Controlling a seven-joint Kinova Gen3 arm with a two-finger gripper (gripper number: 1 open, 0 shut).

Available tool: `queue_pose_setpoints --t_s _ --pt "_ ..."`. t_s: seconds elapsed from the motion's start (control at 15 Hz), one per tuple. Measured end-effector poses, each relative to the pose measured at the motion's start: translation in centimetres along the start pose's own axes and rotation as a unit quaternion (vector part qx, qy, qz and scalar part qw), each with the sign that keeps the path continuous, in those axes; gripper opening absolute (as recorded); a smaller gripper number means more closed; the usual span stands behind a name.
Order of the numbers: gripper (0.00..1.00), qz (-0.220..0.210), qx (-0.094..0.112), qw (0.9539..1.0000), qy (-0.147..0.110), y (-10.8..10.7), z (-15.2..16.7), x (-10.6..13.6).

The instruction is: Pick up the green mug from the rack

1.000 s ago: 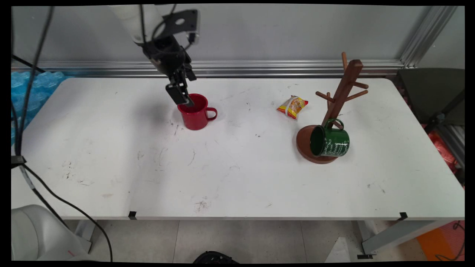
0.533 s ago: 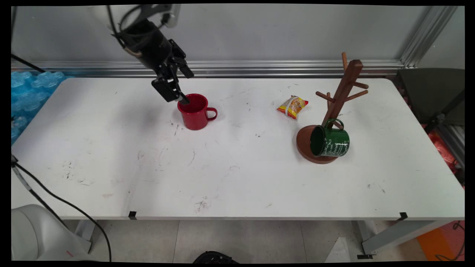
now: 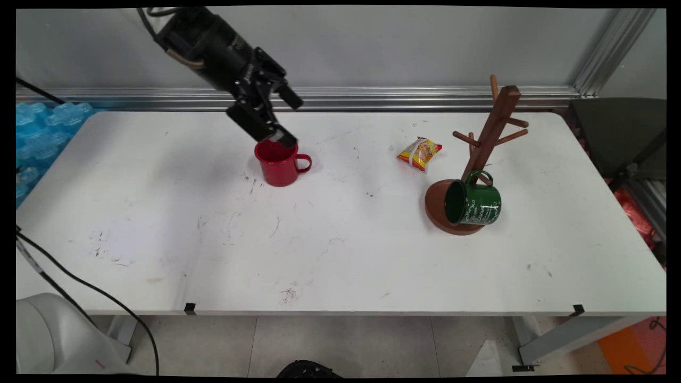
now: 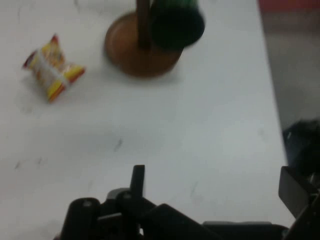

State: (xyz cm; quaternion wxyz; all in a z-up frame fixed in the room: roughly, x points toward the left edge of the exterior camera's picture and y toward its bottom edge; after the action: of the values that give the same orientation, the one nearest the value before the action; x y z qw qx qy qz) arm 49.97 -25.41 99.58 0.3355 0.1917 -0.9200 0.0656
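Note:
A red mug (image 3: 277, 165) stands upright on the white table (image 3: 340, 255), its handle pointing right. My gripper (image 3: 295, 123) hangs high above the table, tilted toward the right, open and holding nothing. Its lower finger (image 3: 276, 133) overlaps the mug's rim in the main view; I cannot tell whether it touches. The mug does not show in the hand view, where the open gripper (image 4: 215, 185) looks across the table at a yellow-red snack packet (image 4: 51, 73), a brown mug tree (image 4: 130, 55) and a green mug (image 4: 177, 25).
The snack packet (image 3: 419, 153) lies right of centre. The mug tree (image 3: 492, 127) stands at the right with the green mug (image 3: 473, 203) hung on a low peg. Blue bubble wrap (image 3: 42, 133) lies off the left edge, a dark chair (image 3: 617, 133) to the right.
The gripper has lifted higher and swung from pointing down to pointing rightward, its fingers still spread. The mug has stayed in place.

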Motion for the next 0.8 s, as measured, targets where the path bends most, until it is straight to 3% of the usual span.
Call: queue_pose_setpoints --t_s 0.4,0.8 --pt "1.0 -0.049 -0.024 0.9967 0.06 1.5 4.1 3.7" --pt "1.0 -0.098 -0.034 0.9916 0.077 2.3 9.3 6.0"
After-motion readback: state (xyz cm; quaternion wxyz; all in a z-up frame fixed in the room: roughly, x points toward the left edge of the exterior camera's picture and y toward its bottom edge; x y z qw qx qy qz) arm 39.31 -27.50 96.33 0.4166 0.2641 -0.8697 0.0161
